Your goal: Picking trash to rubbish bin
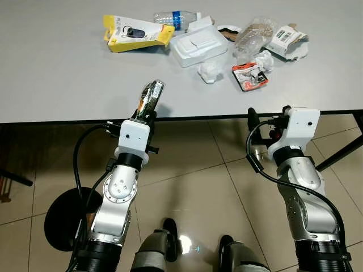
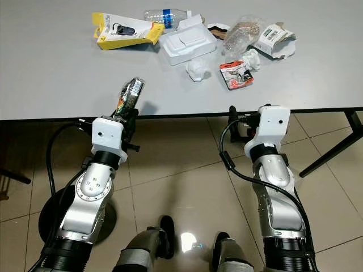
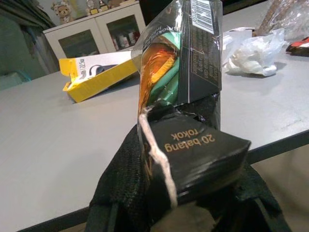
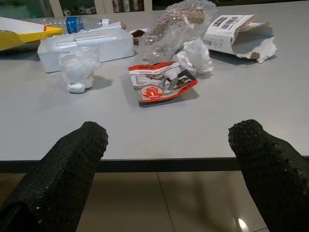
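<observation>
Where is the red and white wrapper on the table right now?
The red and white wrapper lies on the grey table, ahead of the right pincer, between the crumpled white tissue and another white wad.

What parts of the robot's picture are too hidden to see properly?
- Black round thing on the floor: in the left eye view the left arm covers part, so what it is stays unclear.
- Cigarette pack in the left gripper: its lower part is hidden by the fingers in the left wrist view.
- Plastic bottle: partly behind the foam box.
</observation>
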Robot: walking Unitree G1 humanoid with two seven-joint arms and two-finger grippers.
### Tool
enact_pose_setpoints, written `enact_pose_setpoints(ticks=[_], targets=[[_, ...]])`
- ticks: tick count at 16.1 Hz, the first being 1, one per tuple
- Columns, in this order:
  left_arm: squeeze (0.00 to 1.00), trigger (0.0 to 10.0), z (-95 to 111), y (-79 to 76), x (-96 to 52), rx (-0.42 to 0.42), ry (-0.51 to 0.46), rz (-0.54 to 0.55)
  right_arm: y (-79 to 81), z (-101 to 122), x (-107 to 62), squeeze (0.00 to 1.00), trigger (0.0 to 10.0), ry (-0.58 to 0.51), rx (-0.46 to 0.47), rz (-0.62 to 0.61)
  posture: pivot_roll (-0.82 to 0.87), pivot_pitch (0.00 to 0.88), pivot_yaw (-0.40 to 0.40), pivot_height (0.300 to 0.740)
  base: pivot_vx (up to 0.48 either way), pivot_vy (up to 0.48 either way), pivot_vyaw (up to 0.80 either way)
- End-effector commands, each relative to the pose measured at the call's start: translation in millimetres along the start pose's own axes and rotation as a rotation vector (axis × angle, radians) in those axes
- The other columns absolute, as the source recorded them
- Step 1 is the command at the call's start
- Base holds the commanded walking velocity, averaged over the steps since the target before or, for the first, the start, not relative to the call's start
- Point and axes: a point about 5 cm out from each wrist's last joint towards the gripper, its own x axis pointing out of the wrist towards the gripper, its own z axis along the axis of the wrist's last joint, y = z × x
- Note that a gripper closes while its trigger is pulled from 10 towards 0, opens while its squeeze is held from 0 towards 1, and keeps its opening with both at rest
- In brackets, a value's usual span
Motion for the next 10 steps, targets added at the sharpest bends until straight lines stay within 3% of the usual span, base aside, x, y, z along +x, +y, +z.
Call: enact_pose_setpoints(ticks=[1, 10], targets=[[0.0, 10.0, -1.5, 2.6, -1.7, -0.002, 0.011, 0.013, -0.5, -1.5, -2.5, 0.0, 10.0, 0.009, 0.01, 0.002, 0.06, 0.295, 0.093, 0.74, 0.0, 0.0, 0.0], [0.0, 10.0, -1.7, 1.5, -1.3, -0.005, 0.012, 0.011, -1.8, -2.6, -2.0, 0.0, 10.0, 0.014, 0.011, -0.007, 0.06, 0.298, 0.095, 0.74, 0.0, 0.0, 0.0]])
